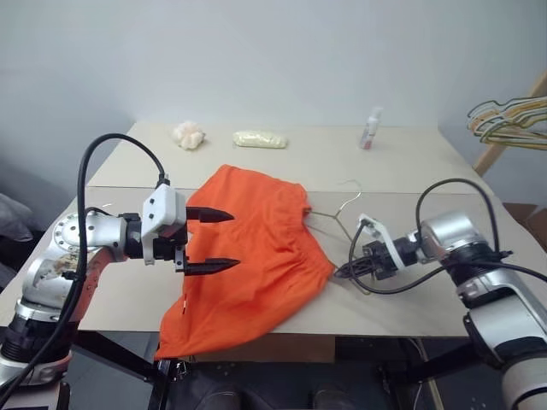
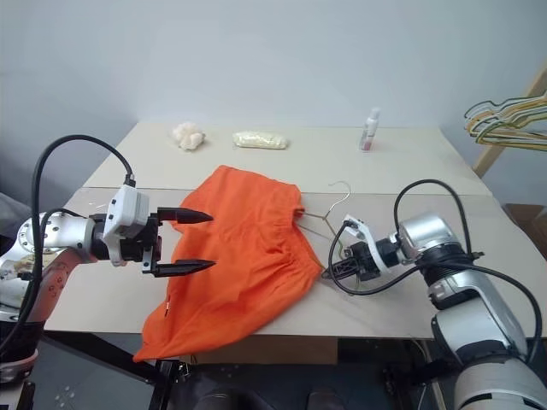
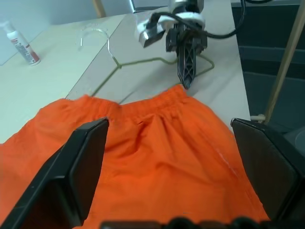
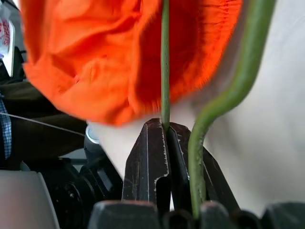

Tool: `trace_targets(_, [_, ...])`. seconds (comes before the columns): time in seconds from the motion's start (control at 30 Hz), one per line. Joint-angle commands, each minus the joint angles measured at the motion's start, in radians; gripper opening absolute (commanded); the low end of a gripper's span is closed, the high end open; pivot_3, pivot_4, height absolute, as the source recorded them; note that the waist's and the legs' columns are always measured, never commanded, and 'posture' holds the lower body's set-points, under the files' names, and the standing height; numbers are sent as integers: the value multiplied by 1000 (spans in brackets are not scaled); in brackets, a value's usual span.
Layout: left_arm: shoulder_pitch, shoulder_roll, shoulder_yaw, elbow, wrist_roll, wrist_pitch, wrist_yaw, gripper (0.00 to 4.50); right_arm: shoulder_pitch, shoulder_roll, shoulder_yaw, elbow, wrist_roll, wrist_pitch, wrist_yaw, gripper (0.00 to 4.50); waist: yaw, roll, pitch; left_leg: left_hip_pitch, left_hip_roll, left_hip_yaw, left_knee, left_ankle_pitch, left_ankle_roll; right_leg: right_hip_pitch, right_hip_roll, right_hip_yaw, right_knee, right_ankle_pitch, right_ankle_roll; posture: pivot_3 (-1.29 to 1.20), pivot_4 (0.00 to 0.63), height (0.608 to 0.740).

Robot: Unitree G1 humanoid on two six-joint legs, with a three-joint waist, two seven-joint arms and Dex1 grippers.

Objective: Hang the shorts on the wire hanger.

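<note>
The shorts (image 1: pixel 256 256) are soft matt orange cloth, creased, with a puckered, gathered waistband just beside the wire hanger (image 1: pixel 329 224) — thin olive-grey metal wire with a dull, smooth coat. Both lie on the table (image 1: pixel 402 175), a smooth, matt pale board. At the table's far edge stand a glossy white plastic bottle (image 1: pixel 370 130), a crinkled clear-plastic packet (image 1: pixel 261 139) and a fluffy cream lump (image 1: pixel 189 135). The left gripper (image 1: pixel 211 240) has matt black plastic fingers on a white plastic housing; the right gripper (image 1: pixel 346 271) — matt black too — sits on a brushed, shiny metal wrist.
</note>
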Motion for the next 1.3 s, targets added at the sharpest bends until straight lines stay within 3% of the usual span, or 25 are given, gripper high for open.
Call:
trace_targets(0.03, [1,20,36,-25,0,-20,6,4467,-31,-23,14,-23,-22,-27,69,0,3,0,0,0,0,0,0,0,0,0,0,0,0,0,0,69,0,740])
trace_targets(0.13, [16,23,43,-31,-2,-22,8,4467,-68,-1,-20,44,-26,-12,68,0,4,0,0,1,0,0,0,0,0,0,0,0,0,0,0,64,0,740])
trace_targets(0.33, [17,20,35,-42,-2,-22,18,4467,-149,136,-131,283,-64,-41,-69,0,-6,0,0,3,1,1,-1,0,-1,1,1,0,1,0,-1,72,0,740])
trace_targets(0.57, [16,29,36,-31,1,-31,3,4467,-160,125,-275,284,-66,-115,-141,0,5,0,0,-1,0,2,-1,4,-7,0,0,-2,1,0,-1,57,0,740])
trace_targets(0.7, [-10,23,22,-5,8,-38,-6,4467,-119,100,-339,114,-102,-250,-268,0,0,0,0,0,0,2,-1,3,-6,0,0,-2,1,0,-1,33,0,740])
trace_targets(0.87, [-53,17,-1,51,26,-67,-36,4467,-36,57,-360,-232,-100,-348,-285,0,-8,0,0,-1,0,2,-1,3,-5,-1,0,-1,0,0,-1,-10,0,740])
trace_targets(1.07, [-148,25,1,135,44,-101,-59,4467,61,29,-272,-546,-188,-558,-294,0,-25,0,0,-1,1,2,-1,1,-2,-1,0,-2,0,0,0,-32,0,740])
trace_targets(1.3, [-338,168,27,308,41,-157,-262,4467,96,23,-170,-742,-223,-571,-260,0,-50,0,0,-1,1,2,-1,1,-2,-1,0,-2,0,0,0,-48,0,740])
